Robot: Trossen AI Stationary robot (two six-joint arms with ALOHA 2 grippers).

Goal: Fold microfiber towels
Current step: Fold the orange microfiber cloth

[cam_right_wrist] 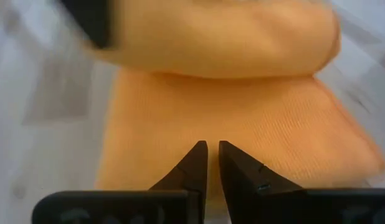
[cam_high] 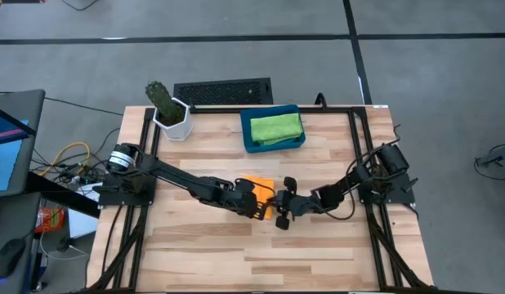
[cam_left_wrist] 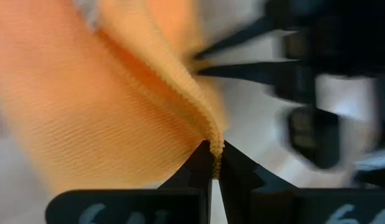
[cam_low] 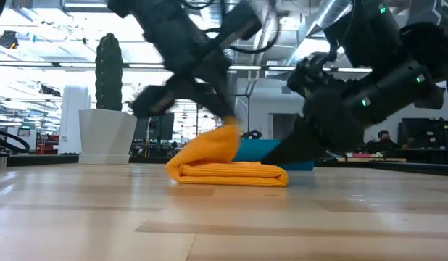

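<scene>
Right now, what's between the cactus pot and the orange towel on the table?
Nothing. In the high view, only bare wooden table lies between the cactus pot and the orange towel. The left arm reaches the towel lower down, off that line.

Lighting's even and bright from overhead, barely any shadows on the worktop point(cam_high: 261, 253). Low view has blown-out ceiling lights behind, arms look dark and smeared. Both wrist views are soft; the orange towel point(cam_left_wrist: 118, 118) blurs up close.
</scene>
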